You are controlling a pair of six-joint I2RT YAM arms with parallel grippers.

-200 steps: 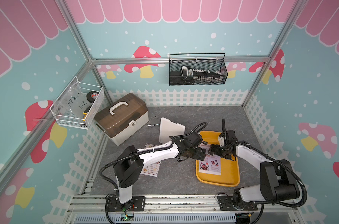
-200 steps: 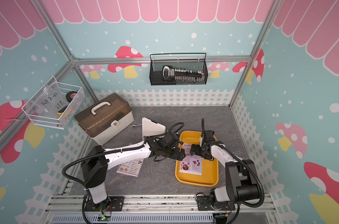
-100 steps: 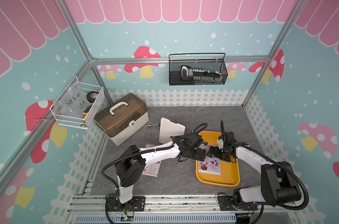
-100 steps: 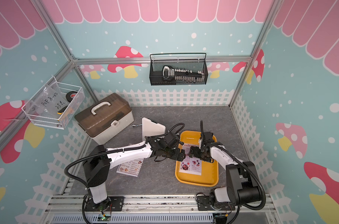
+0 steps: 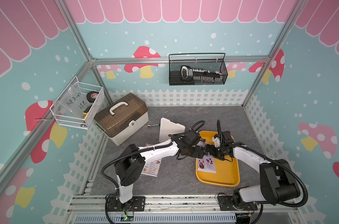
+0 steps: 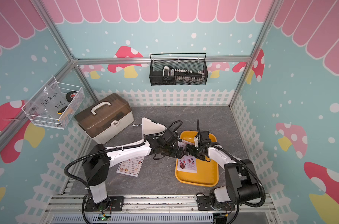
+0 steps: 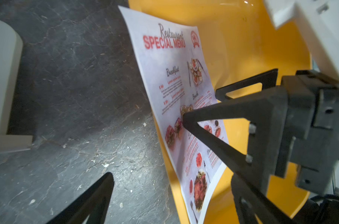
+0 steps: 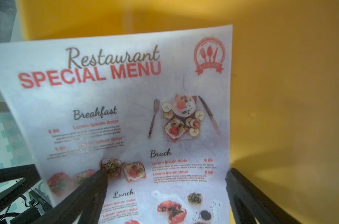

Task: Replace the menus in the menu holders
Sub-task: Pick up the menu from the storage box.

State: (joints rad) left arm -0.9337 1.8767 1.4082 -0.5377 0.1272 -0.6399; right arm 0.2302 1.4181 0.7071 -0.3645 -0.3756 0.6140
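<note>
The SPECIAL MENU sheet (image 5: 207, 164) lay face-up in the yellow tray (image 5: 225, 175), along the tray's rim nearer the left arm, its upper half directly beneath the right end effector (image 8: 166, 171). That end effector stood fully open and gripped nothing. One fingertip (image 8: 101, 178) met the printed face, and the other hung over bare tray just beside the sheet's edge. The left end effector (image 5: 201, 152), likewise spread wide and empty, hovered at the same tray rim above the worktop (image 5: 174, 182), nearly tip to tip with the right one. The menu holder (image 5: 169, 129) stood upright beyond the tray's far corner. A second menu sheet (image 5: 152, 168) lay on the worktop well apart from the tray, partly under the left arm. Compared with one second earlier, the right end effector and the SPECIAL MENU sheet had shifted slightly toward that rim, while the second sheet and the holder were unmoved.
</note>
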